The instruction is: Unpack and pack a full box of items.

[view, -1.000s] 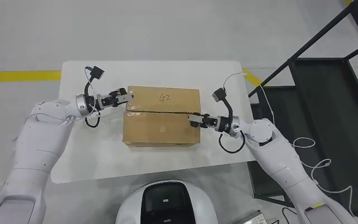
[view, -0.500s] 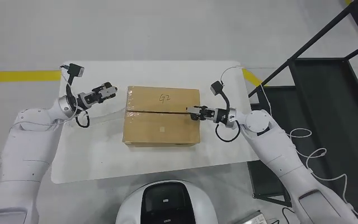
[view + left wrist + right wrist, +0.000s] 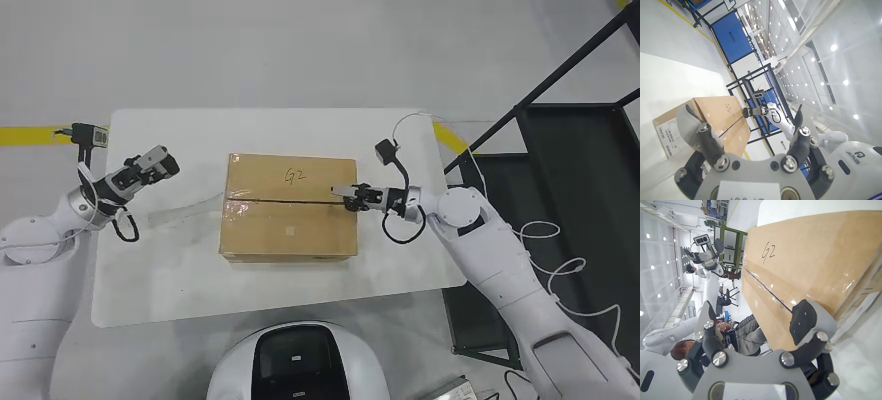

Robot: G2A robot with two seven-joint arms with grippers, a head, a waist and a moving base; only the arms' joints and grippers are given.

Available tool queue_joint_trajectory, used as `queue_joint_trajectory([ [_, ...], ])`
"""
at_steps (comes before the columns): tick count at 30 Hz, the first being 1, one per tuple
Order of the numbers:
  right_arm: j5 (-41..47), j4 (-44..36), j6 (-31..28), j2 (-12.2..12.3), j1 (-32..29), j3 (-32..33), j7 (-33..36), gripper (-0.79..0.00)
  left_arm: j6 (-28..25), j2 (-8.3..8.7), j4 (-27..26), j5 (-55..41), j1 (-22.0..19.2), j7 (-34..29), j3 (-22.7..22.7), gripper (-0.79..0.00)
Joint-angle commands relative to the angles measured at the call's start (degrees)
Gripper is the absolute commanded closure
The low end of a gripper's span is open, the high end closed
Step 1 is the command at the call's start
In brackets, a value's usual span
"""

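Cardboard box w/ flaps flat, contents hidden; L gripper wide, well apart; R gripper wide at seam end.

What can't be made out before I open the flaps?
Contents of the cardboard box: all views, closed flaps hide them.
Whether the right tool touches the seam: right wrist view, its finger pad covers that spot.
Print on the shipping label: left wrist view, too small, partly behind a finger of the left tool.
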Motion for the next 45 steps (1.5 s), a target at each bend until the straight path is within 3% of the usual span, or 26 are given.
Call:
queue_joint_trajectory([
  [1, -0.53, -0.27, 1.38, -0.05, 0.14, -0.13, -0.17, -0.785, 0.19, 0.01, -0.35, -0.26, 0.46, 0.05, -0.06, -0.785],
  [19, -0.19, -0.59, 2.86, -0.33, 0.21, -0.52, -0.40, -0.785, 0.41, 0.02, -0.43, -0.72, 0.66, -0.11, -0.12, -0.785],
  [22, -0.19, -0.59, 2.86, -0.33, 0.21, -0.52, -0.40, -0.785, 2.54, -0.23, -1.57, 0.66, 0.78, 5.32, 0.04, -0.785],
  [25, -0.19, -0.59, 2.86, -0.33, 0.21, -0.52, -0.40, -0.785, 8.79, -0.46, -3.52, 2.65, 2.00, 12.54, 0.22, -0.785],
  [31, -0.19, -0.59, 2.86, -0.33, 0.21, -0.52, -0.40, -0.785, 13.26, -0.86, -6.13, -5.20, 8.21, 18.34, -1.50, -0.785],
  [38, -0.19, -0.59, 2.86, -0.33, 0.21, -0.52, -0.40, -0.785, 7.17, -2.06, -5.24, -12.02, 14.18, 23.74, -0.91, -0.785],
  [45, -0.19, -0.59, 2.86, -0.33, 0.21, -0.52, -0.40, -0.785, 2.44, -3.17, -2.52, -13.48, 16.02, 25.41, 1.11, -0.785],
])
